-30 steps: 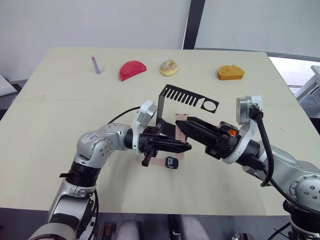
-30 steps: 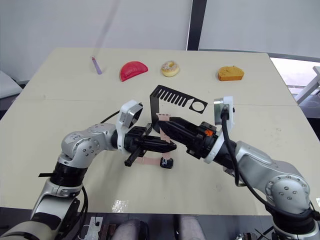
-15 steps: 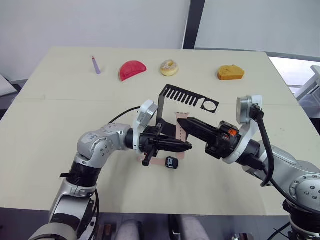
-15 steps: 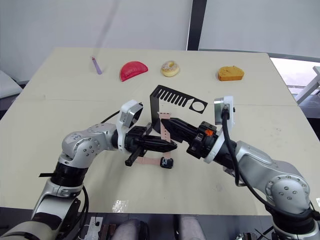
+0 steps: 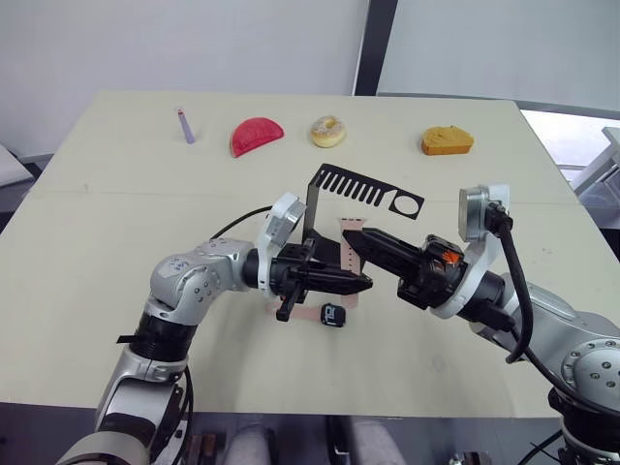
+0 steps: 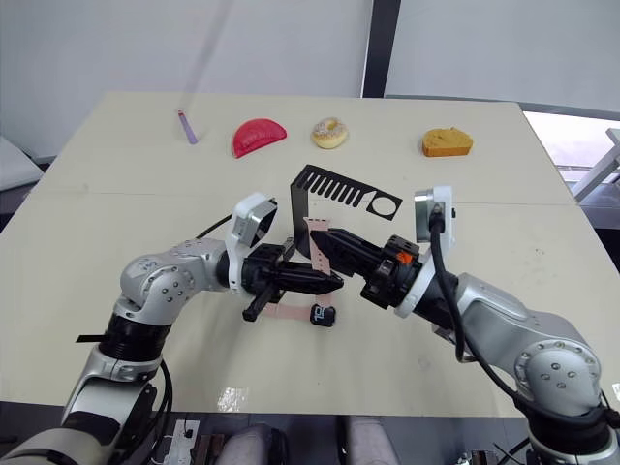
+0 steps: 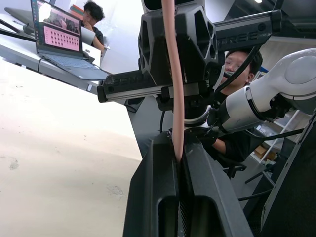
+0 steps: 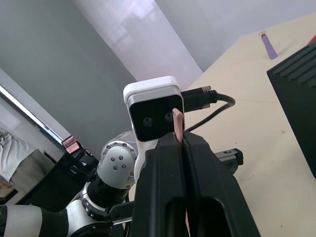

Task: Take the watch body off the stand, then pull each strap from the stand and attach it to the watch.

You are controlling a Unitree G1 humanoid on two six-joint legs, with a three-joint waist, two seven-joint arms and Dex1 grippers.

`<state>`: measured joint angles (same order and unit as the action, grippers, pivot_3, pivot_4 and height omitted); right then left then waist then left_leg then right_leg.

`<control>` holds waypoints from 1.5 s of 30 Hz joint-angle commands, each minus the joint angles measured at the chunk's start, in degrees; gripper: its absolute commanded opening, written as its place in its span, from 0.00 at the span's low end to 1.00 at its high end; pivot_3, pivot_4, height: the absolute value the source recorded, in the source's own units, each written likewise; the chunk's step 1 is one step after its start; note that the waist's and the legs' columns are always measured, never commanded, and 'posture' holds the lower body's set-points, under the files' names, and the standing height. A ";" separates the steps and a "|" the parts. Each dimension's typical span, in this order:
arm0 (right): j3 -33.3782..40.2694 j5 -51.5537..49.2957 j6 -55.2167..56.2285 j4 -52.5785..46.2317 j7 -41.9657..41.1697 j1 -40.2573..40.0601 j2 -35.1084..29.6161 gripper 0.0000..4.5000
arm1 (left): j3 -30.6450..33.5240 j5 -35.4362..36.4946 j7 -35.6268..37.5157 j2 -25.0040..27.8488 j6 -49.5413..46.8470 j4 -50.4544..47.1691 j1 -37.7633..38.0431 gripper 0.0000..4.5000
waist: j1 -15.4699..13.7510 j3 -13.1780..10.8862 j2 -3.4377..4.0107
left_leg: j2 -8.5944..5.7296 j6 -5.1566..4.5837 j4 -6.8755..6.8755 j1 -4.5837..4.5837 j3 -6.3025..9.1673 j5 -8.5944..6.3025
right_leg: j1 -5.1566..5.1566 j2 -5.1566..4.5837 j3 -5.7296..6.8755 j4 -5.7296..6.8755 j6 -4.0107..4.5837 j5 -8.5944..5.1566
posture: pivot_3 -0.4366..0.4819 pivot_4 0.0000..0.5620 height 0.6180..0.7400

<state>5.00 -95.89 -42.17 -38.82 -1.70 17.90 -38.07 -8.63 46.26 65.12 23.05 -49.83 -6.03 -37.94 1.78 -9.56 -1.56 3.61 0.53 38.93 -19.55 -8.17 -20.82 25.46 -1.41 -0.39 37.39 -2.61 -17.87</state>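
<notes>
The black stand (image 5: 363, 186) is upright at mid-table, its slotted arm and ring hole pointing right. In front of it the watch body (image 5: 334, 315) lies on the table, with one pink strap (image 5: 305, 312) flat beside it on its left. The other strap (image 5: 348, 263) is upright between my two grippers. My left gripper (image 5: 365, 286) is shut on its lower end, seen close in the left wrist view (image 7: 175, 143). My right gripper (image 5: 349, 235) is shut on its upper end, and the strap's tip (image 8: 177, 118) sticks out past the fingers.
Along the table's far side lie a purple stick (image 5: 184, 126), a red wedge (image 5: 255, 136), a doughnut (image 5: 327, 131) and a yellow bread piece (image 5: 447, 141). Beyond the table, a person (image 7: 91, 15) sits by a laptop.
My right gripper has closed on the strap. The left gripper, watch body and stand have stayed put.
</notes>
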 commanded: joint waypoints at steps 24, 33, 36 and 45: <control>21.65 40.98 0.15 -9.60 -44.55 -33.68 -24.88 0.00 | -13.42 -38.60 -4.25 2.95 37.04 7.20 7.20 0.98 | -0.29 -0.08 -0.01 | -0.06 -0.31 0.05 -0.40 0.10 -0.03 | 0.04 -0.01 0.05 -0.51 -0.33 0.19 | 0.48 0.27 0.98; 20.80 42.32 0.12 -10.28 -43.85 -34.04 -22.51 0.00 | -14.25 -41.47 -4.16 1.52 39.12 10.52 6.52 0.98 | -0.47 -0.07 -0.01 | -0.08 -0.31 0.09 -0.39 0.09 -0.03 | 0.04 -0.01 0.05 -0.47 -0.32 0.19 | 0.48 0.27 0.98; 20.68 42.69 0.06 -10.37 -43.87 -34.09 -22.27 0.00 | -14.33 -41.96 -3.70 1.28 39.90 11.46 6.13 0.98 | -0.40 -0.07 -0.01 | -0.09 -0.31 0.10 -0.38 0.09 -0.03 | 0.03 -0.01 0.05 -0.45 -0.32 0.19 | 0.48 0.27 0.98; 20.87 42.63 -0.43 -10.39 -43.56 -33.95 -21.83 0.00 | -14.72 -42.58 -2.65 1.11 39.77 11.72 6.49 0.98 | -0.42 -0.07 -0.01 | -0.10 -0.31 0.13 -0.33 0.07 -0.03 | 0.02 -0.01 0.04 -0.36 -0.32 0.19 | 0.48 0.27 0.98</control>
<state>25.22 -53.26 -42.70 -47.45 -45.11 -16.17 -60.32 -23.05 4.03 62.13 24.47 -10.32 6.20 -31.09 1.36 -9.63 -1.57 3.51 0.23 39.06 -19.88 -8.09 -20.85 25.49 -1.42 -0.35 37.03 -2.94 -17.68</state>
